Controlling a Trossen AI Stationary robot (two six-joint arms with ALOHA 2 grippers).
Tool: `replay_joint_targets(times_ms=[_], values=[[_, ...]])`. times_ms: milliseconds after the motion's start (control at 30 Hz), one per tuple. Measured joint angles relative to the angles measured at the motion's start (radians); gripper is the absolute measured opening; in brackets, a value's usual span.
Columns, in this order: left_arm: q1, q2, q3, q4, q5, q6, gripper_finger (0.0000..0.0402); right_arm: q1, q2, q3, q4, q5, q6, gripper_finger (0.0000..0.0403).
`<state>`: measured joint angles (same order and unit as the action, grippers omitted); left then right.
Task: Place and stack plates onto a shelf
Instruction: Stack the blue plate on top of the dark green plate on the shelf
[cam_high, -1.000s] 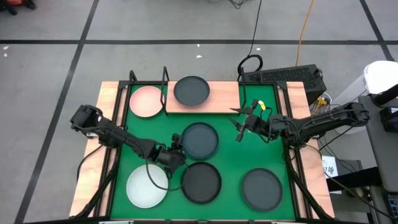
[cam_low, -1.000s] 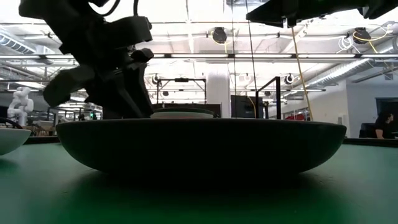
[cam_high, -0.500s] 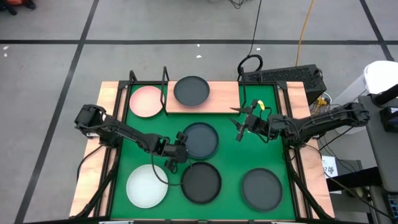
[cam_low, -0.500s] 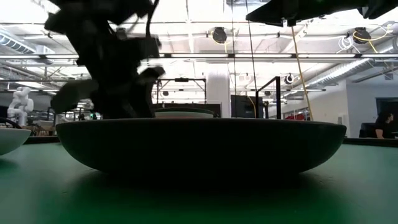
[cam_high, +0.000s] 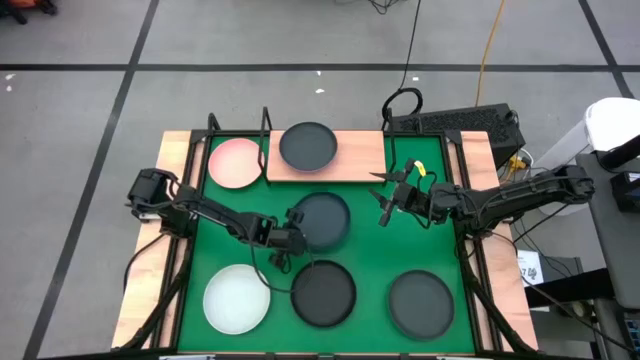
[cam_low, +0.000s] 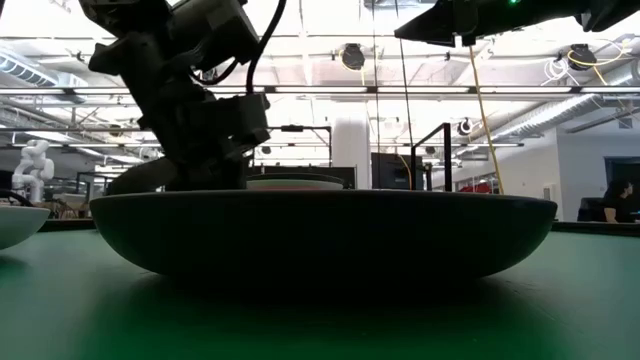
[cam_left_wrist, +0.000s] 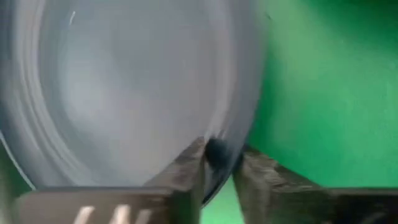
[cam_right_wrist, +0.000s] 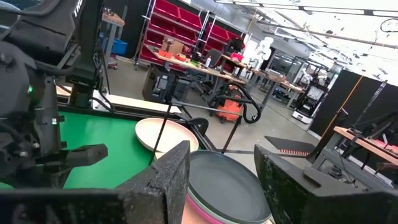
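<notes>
The blue-grey plate (cam_high: 325, 218) lies mid-mat. My left gripper (cam_high: 293, 238) is shut on its left rim; the left wrist view shows the plate (cam_left_wrist: 124, 87) filling the picture's left part. My right gripper (cam_high: 384, 200) hangs open above the mat, right of that plate and touching nothing. The wooden shelf (cam_high: 360, 155) along the far edge carries a dark plate (cam_high: 308, 146). A light pink plate (cam_high: 236, 162) lies left of the board. On the near mat lie a white plate (cam_high: 237, 298), a black plate (cam_high: 323, 292) and a dark grey plate (cam_high: 420, 304). My left gripper pinches the blue-grey plate's rim (cam_left_wrist: 245, 124) on its left, near side, with one finger (cam_left_wrist: 186, 168) over the inner face and the other (cam_left_wrist: 261, 171) on the outside. It comes from the table's left, slanting down. Whether the plate is lifted, I cannot tell.
Black wire uprights (cam_high: 266, 125) stand at the shelf's left end and a wire loop (cam_high: 402, 100) at its right. Wooden strips (cam_high: 172, 160) border the green mat (cam_high: 375, 250). In the low view the near black plate (cam_low: 320, 230) hides most of the table.
My left gripper has moved from beside the white plate down and slightly toward the far edge, ending at the blue-grey plate's left rim. The right arm has kept still.
</notes>
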<state>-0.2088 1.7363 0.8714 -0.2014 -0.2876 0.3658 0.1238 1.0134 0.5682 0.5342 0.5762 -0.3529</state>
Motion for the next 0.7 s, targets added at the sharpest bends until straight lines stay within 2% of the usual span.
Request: replay_joint_targets(times_ms=[67, 100, 233, 367, 433, 567, 700], values=[[0.005, -0.004, 0.003, 0.011, -0.012, 0.002, 0.0023, 0.0, 0.0, 0.0, 0.001, 0.0, 0.0, 0.016], [0.006, -0.016, 0.008, 0.001, -0.021, 0.005, 0.0015, 0.0, 0.0, 0.0, 0.005, 0.0, 0.0, 0.016], [-0.015, -0.099, 0.073, -0.118, -0.106, 0.048, 0.0011, 0.0, 0.0, 0.0, 0.005, 0.0, -0.001, 0.016], [-0.02, -0.217, 0.178, -0.191, -0.211, 0.135, 0.001, 0.0, 0.0, 0.0, 0.006, 0.0, -0.007, 0.016], [-0.003, -0.256, 0.214, -0.21, -0.231, 0.194, 0.001, 0.0, 0.0, 0.0, 0.007, 0.0, -0.009, 0.016], [0.064, -0.321, 0.254, -0.219, -0.237, 0.306, 0.001, 0.0, 0.0, 0.0, 0.006, 0.0, -0.01, 0.016], [0.175, -0.331, 0.264, -0.231, -0.224, 0.404, 0.001, 0.003, -0.001, 0.0, 0.008, 0.0, -0.01, 0.016]])
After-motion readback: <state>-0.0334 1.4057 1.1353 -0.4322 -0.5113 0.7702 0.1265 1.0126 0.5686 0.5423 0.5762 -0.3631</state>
